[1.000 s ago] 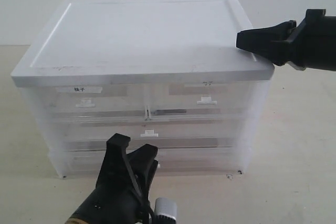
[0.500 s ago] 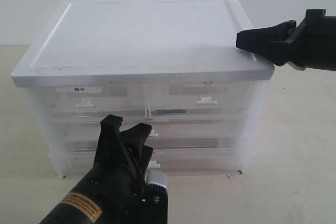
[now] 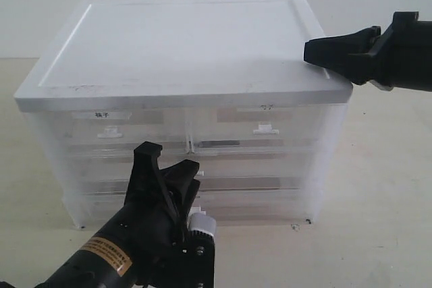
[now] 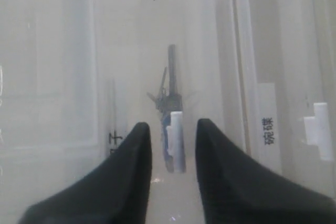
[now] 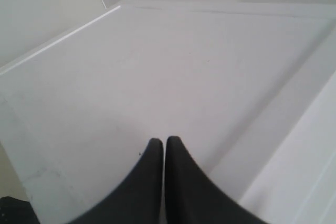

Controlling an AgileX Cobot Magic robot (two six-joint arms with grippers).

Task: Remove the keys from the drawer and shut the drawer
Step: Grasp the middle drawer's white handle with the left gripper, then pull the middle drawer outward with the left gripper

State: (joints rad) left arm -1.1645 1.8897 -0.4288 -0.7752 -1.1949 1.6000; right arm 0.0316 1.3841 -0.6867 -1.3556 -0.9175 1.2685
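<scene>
The drawer (image 3: 270, 166) is the middle full-width one of a translucent plastic cabinet, its front level with the others. Its white tab handle (image 4: 177, 140) stands between the black fingers of my left gripper (image 4: 172, 127), which is open, with a gap on each side of the tab. Through the cloudy plastic behind the handle I see the keys (image 4: 169, 90) as a dark metal bunch with a bit of blue. In the exterior view my left gripper (image 3: 169, 156) hides the handle. My right gripper (image 3: 309, 50) is shut and empty, resting on the cabinet's white lid (image 5: 157, 66).
Two half-width labelled drawers (image 3: 111, 129) sit in the top row, one with its own tab handle (image 4: 320, 135) and label (image 4: 269, 129). Another full-width drawer (image 3: 270, 204) lies at the bottom. The cabinet stands on a pale tabletop (image 3: 378, 220).
My left gripper has stayed at the height of the middle drawer's handle and come closer to the front. The right arm has not moved.
</scene>
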